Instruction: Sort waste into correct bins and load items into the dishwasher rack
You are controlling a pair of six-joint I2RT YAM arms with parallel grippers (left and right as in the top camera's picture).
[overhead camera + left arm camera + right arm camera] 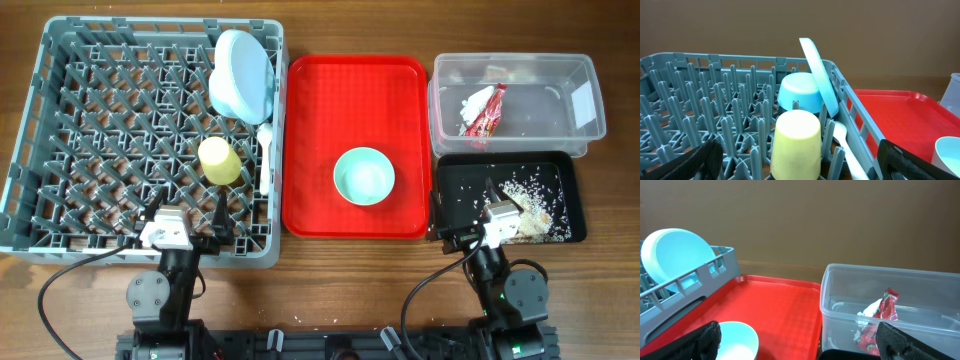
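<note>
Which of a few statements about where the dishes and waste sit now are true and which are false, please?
1. The mint bowl sits on the red tray. True.
2. The wrapper lies in the tub. True.
3. The cup is in the tub. False: it is in the rack.
4. The crumbs are on the red tray. False: they lie in the black tray.

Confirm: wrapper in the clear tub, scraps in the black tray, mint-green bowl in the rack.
Overhead view: the mint-green bowl is on the red tray, not in the rack. The wrapper and scraps are as stated.
</note>
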